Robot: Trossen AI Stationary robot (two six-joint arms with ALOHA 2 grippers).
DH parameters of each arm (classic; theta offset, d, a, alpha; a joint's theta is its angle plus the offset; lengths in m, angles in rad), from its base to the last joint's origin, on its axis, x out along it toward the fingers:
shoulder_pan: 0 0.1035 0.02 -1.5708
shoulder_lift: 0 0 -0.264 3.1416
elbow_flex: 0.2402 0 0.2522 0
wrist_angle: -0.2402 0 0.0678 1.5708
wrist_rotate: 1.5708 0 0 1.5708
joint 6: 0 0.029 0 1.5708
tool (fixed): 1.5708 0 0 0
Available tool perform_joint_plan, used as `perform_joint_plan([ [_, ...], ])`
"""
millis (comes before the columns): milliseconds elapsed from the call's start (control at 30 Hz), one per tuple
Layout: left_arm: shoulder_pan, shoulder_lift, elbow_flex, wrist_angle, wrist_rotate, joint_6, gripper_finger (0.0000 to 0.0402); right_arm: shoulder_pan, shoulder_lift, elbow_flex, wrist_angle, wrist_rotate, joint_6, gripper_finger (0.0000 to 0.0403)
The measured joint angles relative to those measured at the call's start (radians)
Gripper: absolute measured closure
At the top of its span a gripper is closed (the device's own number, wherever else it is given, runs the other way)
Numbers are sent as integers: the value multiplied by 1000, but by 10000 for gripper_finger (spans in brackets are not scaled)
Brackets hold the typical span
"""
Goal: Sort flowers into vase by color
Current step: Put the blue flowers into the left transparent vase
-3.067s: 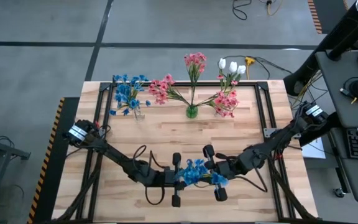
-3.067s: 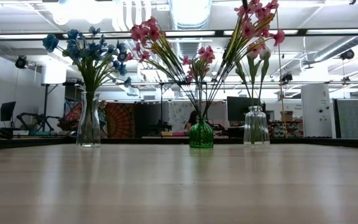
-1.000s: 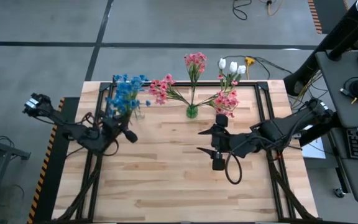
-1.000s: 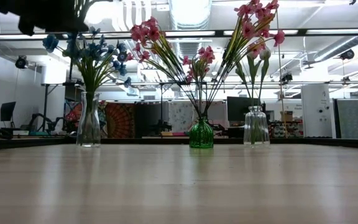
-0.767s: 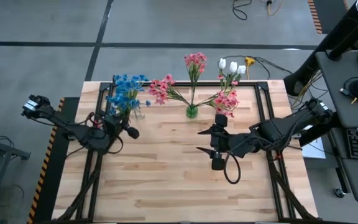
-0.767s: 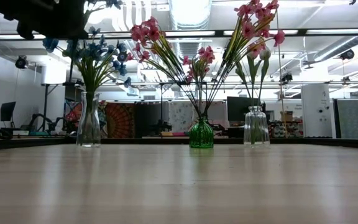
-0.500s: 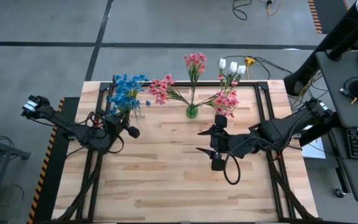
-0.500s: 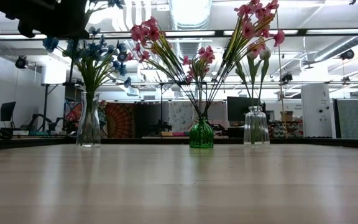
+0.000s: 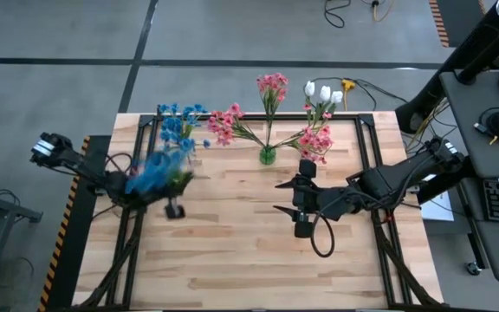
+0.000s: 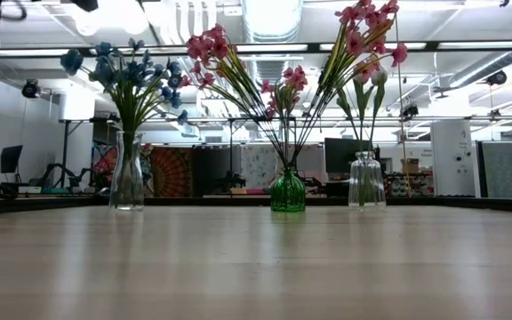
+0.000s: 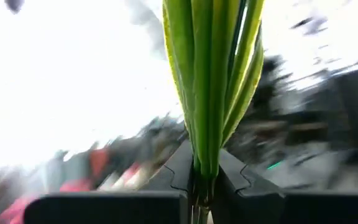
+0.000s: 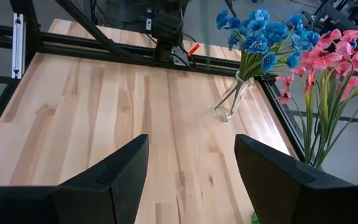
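My left gripper [image 11: 202, 186] is pinched tight on a bundle of green stems [image 11: 213, 81], which rise straight up between my fingers [image 11: 166, 171]. From above, that gripper [image 9: 173, 208] sits at about nine o'clock on the table [image 9: 232, 251], with a blurred blue sprig [image 9: 156, 173] smeared across it, just toward the near side of the clear vase [image 10: 127, 173]. That vase stands at about eleven o'clock and holds blue flowers [image 9: 178, 121].

My right gripper [image 9: 300, 201] hovers a little right of the table's centre, fingers [image 12: 120, 168] spread wide with nothing between them, facing the blue bunch [image 12: 253, 34] across the boards.

At twelve o'clock the green vase [image 10: 287, 191] holds pink flowers [image 10: 212, 49] fanning left, up and right. At about one o'clock a second clear vase [image 10: 366, 182] holds white buds [image 9: 321, 92], with pink blossoms [image 9: 315, 143] crowding just beside it.
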Motion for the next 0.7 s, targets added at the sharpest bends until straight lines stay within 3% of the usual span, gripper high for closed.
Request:
perform_joint_plan([
  [67,0,19,-83,118,150,46,395,0,0,0,0,0,0,172],
  [200,0,64,-202,338,160,51,396,0,0,0,0,0,-2,172],
  [267,-1,69,-221,331,84,64,397,-2,0,0,0,0,-3,172],
  [400,-7,56,-221,330,-188,110,397,-13,0,-1,0,0,-2,172],
  [700,-9,53,-222,297,-463,246,398,-53,0,-2,0,-1,-8,172],
])
